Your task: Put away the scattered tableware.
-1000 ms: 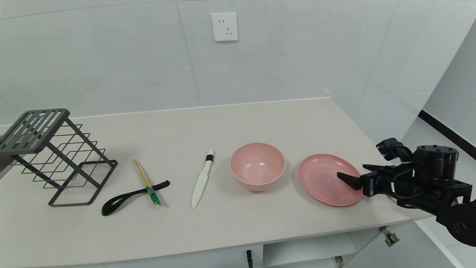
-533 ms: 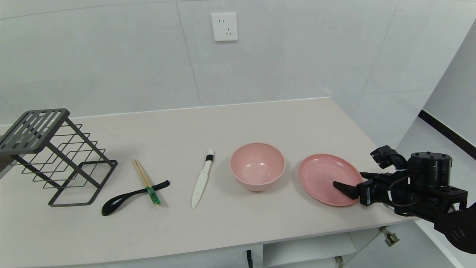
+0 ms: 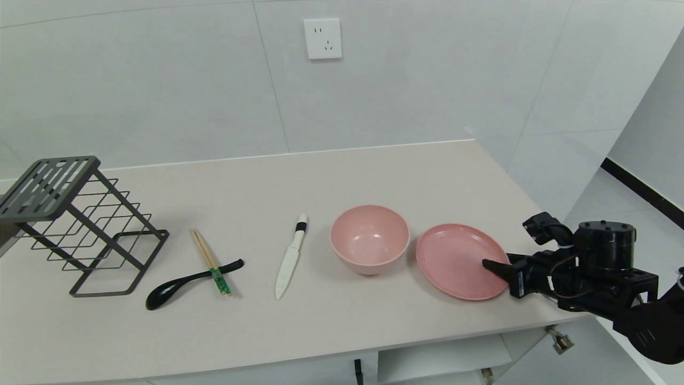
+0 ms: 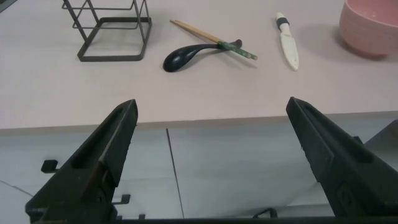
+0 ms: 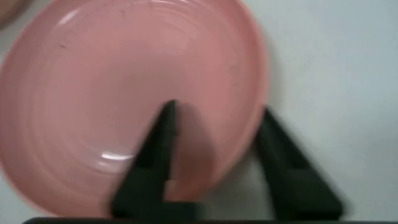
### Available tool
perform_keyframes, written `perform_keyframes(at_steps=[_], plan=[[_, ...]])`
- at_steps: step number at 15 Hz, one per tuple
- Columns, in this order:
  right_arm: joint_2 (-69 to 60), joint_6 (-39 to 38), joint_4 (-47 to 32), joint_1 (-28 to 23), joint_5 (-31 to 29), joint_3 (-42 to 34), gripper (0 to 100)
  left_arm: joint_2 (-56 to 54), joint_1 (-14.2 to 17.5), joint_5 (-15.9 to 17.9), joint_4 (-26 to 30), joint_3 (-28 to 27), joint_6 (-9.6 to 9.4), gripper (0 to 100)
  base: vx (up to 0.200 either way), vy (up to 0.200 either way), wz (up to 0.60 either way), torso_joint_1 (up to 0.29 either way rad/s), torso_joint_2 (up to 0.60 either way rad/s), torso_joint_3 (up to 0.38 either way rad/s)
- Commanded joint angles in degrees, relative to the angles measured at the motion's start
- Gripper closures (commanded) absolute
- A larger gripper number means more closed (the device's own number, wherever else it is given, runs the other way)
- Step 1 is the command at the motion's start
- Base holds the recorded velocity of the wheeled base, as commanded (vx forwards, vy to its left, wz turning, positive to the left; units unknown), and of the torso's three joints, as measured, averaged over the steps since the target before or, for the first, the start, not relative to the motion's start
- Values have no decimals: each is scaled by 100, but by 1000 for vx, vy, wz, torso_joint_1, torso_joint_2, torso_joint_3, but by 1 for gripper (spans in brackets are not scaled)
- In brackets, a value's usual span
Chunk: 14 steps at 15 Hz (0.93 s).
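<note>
R gripper (image 3: 494, 262) at plate (image 3: 454, 259) rim, near bench (image 3: 374, 171) front-right corner.
Fingers apart, straddling rim: one over plate's inside, one outside, not pinching. Plate just beside bowl (image 3: 370, 238). L gripper (image 4: 211, 109) spread wide, off bench front edge. Knife (image 3: 289, 263), spoon (image 3: 187, 280), chopsticks (image 3: 209, 261), rack (image 3: 69, 224) toward left end.

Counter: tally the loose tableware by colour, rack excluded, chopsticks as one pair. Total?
Pink: 2, the bowl and the plate
Black: 1, the spoon
White: 1, the knife
Wood: 1, the chopsticks
Total: 5
</note>
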<state>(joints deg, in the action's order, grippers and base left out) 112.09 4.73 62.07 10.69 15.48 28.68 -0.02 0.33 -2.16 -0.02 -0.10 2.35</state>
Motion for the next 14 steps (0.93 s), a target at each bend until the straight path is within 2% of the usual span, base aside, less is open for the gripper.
perform_keyframes(at_steps=[1,6,10,14], plan=[[32,-7,-2,21,-1,-30,100,2,2,-13,-6,1,2,0,0,0,0,0,0,0],[58,-16,-2,-217,-45,-12,100,2,2,-13,-6,1,-16,0,0,0,0,0,0,0],[-988,-7,15,-217,-45,93,100,2,-7,-4,-6,1,-24,0,0,0,0,0,0,0],[-2086,-34,94,-234,-45,-179,100,2,2,-13,-6,1,-7,0,0,0,0,0,0,0]])
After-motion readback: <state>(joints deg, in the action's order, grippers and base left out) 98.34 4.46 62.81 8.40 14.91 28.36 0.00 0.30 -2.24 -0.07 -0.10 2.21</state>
